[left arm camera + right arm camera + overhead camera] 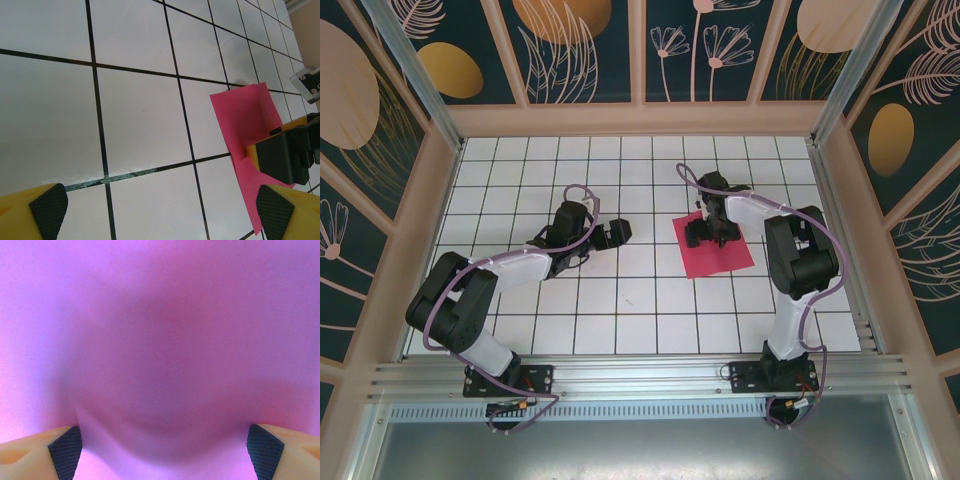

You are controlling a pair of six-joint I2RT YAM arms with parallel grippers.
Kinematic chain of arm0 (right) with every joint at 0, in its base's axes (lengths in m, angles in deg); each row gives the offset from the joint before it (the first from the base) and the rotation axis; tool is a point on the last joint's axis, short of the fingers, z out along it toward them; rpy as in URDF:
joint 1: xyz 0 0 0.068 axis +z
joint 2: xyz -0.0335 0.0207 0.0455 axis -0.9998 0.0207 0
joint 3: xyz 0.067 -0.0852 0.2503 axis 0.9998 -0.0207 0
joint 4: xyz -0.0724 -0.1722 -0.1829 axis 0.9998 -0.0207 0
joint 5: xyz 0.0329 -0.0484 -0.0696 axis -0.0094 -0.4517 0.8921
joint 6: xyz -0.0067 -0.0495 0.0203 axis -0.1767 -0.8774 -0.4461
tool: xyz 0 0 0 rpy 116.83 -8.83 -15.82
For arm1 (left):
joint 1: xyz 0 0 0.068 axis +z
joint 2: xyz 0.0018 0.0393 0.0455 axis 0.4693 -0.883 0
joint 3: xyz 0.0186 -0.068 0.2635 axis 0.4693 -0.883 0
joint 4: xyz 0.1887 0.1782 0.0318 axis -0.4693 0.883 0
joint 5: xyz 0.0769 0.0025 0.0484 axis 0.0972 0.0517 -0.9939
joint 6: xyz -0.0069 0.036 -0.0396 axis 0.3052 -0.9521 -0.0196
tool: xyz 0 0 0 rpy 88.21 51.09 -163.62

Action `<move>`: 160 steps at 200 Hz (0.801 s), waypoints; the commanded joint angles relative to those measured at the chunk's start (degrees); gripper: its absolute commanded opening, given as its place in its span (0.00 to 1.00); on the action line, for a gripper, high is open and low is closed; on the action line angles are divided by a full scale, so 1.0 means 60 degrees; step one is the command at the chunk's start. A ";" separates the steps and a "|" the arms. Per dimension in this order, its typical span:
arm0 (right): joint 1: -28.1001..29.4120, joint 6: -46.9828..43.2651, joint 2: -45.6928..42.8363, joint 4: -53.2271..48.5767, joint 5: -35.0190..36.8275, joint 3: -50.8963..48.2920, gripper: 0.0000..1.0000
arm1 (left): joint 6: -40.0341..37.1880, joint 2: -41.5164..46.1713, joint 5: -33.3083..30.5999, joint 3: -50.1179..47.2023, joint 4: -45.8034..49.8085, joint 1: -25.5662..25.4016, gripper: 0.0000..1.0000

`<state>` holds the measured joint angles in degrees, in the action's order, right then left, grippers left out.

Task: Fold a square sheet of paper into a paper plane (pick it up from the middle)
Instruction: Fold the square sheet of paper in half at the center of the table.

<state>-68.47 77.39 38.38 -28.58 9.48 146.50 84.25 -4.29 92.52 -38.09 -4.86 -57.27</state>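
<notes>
- Top view: fixed above and behind the arm bases, looking steeply down. It is far off and takes in the whole table, whose near edge is at the bottom.
- Left wrist view: low over the table, angled obliquely toward its right edge, with its own fingers in the bottom corners.
- Right wrist view: faces straight onto the paper, so near that it blurs, with its own fingers in the bottom corners.
- Shared: the top and left wrist views both take in the paper and the right gripper on it. The right wrist view covers that same paper.
</notes>
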 commanded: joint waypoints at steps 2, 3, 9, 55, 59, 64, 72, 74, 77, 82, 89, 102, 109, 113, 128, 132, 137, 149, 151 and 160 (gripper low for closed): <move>-0.0020 0.0038 0.0586 0.0012 -0.0325 -0.0540 0.89 | 0.0034 0.0025 -0.0268 0.0346 0.0340 -0.0042 0.98; -0.0020 0.0041 0.0586 0.0014 -0.0317 -0.0538 0.89 | 0.0030 0.0025 -0.0277 0.0347 0.0341 -0.0042 0.98; -0.0011 0.0055 0.0592 0.0001 -0.0298 -0.0522 0.89 | 0.0036 0.0036 -0.0301 0.0351 0.0356 -0.0040 0.99; -0.0018 0.0066 0.0580 0.0044 -0.0412 -0.0522 0.88 | 0.0210 0.0093 -0.0375 0.0303 0.0427 -0.0042 0.99; -0.0017 0.0061 0.0592 0.0041 -0.0412 -0.0522 0.88 | 0.0215 0.0108 -0.0389 0.0303 0.0416 -0.0042 0.99; -0.0020 0.0058 0.0602 0.0043 -0.0412 -0.0537 0.87 | 0.0234 0.0112 -0.0404 0.0314 0.0434 -0.0042 0.99; -0.0021 0.0087 0.0603 0.0071 -0.0398 -0.0550 0.85 | 0.0257 0.0136 -0.0404 0.0319 0.0447 -0.0049 0.99; -0.0021 0.0087 0.0612 0.0073 -0.0408 -0.0551 0.85 | 0.0270 0.0140 -0.0408 0.0318 0.0456 -0.0055 0.99; -0.0013 0.0088 0.0609 0.0096 -0.0419 -0.0551 0.85 | 0.0263 0.0141 -0.0418 0.0323 0.0455 -0.0057 0.98; -0.0015 0.0101 0.0615 0.0084 -0.0439 -0.0544 0.85 | 0.0284 0.0163 -0.0419 0.0322 0.0450 -0.0057 0.98; -0.0019 0.0123 0.0607 0.0076 -0.0427 -0.0535 0.85 | 0.0289 0.0182 -0.0433 0.0321 0.0448 -0.0053 0.99; -0.0020 0.0112 0.0589 0.0072 -0.0415 -0.0522 0.82 | 0.0333 0.0199 -0.0462 0.0303 0.0458 -0.0057 0.99; -0.0018 0.0134 0.0577 0.0064 -0.0384 -0.0522 0.82 | 0.0346 0.0191 -0.0463 0.0302 0.0450 -0.0071 0.99; -0.0018 0.0132 0.0581 0.0061 -0.0383 -0.0522 0.82 | 0.0348 0.0199 -0.0468 0.0306 0.0453 -0.0079 0.99; -0.0020 0.0103 0.0549 0.0048 -0.0372 -0.0528 0.82 | 0.0348 0.0185 -0.0492 0.0305 0.0453 -0.0086 0.98; -0.0008 0.0102 0.0545 0.0059 -0.0368 -0.0536 0.82 | 0.0351 0.0172 -0.0492 0.0306 0.0458 -0.0099 0.99; -0.0013 0.0102 0.0550 0.0057 -0.0362 -0.0522 0.82 | 0.0366 0.0171 -0.0504 0.0316 0.0448 -0.0099 0.99; -0.0013 0.0102 0.0551 0.0063 -0.0368 -0.0522 0.82 | 0.0366 0.0143 -0.0506 0.0333 0.0448 -0.0129 0.99; -0.0019 0.0102 0.0555 0.0067 -0.0368 -0.0522 0.82 | 0.0363 0.0142 -0.0507 0.0332 0.0449 -0.0130 0.99; -0.0020 0.0102 0.0573 0.0059 -0.0356 -0.0523 0.82 | 0.0362 0.0128 -0.0507 0.0333 0.0449 -0.0134 0.98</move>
<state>-68.50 77.56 38.29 -27.99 9.48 146.37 85.78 -4.27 90.09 -37.30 -3.13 -57.57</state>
